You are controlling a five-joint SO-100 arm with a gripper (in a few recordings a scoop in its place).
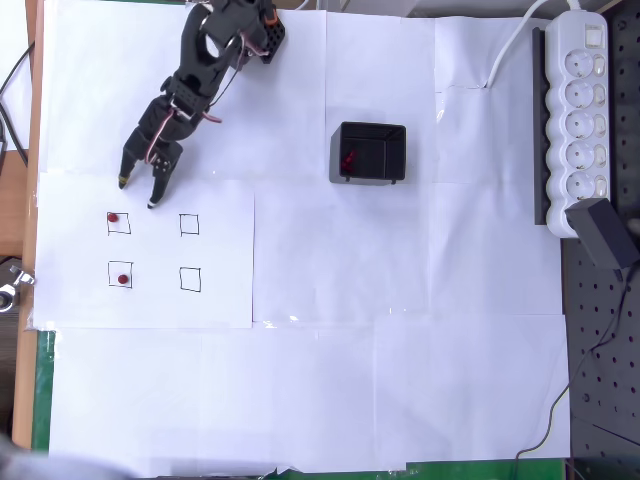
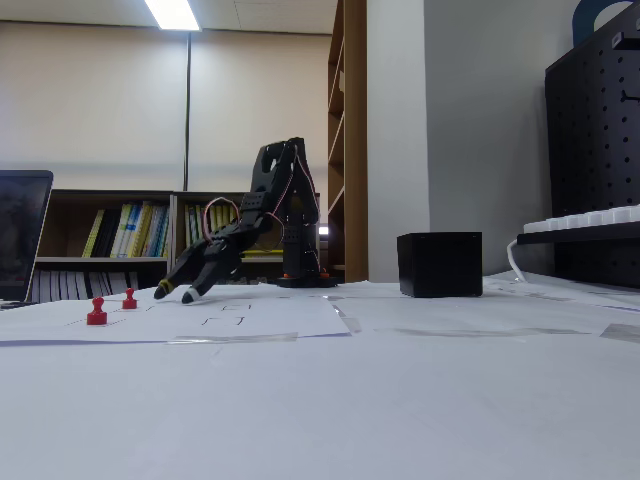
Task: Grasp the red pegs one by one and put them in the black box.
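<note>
Two red pegs stand on the left-hand squares of the paper: one (image 1: pixel 113 217) (image 2: pixel 129 298) in the upper square, the other (image 1: pixel 123 279) (image 2: pixel 96 313) in the lower square. The black box (image 1: pixel 368 153) (image 2: pixel 439 264) sits right of centre, with something red showing inside it in the overhead view. My gripper (image 1: pixel 138 192) (image 2: pixel 173 293) hangs just above the paper, a little up and right of the upper peg. It is open, with nothing between its fingers.
Two drawn squares (image 1: pixel 190 224) on the right of the sheet hold nothing. A white power strip (image 1: pixel 580 110) and a black adapter (image 1: pixel 605 232) lie along the right edge. The arm's base (image 1: pixel 250 25) stands at the top.
</note>
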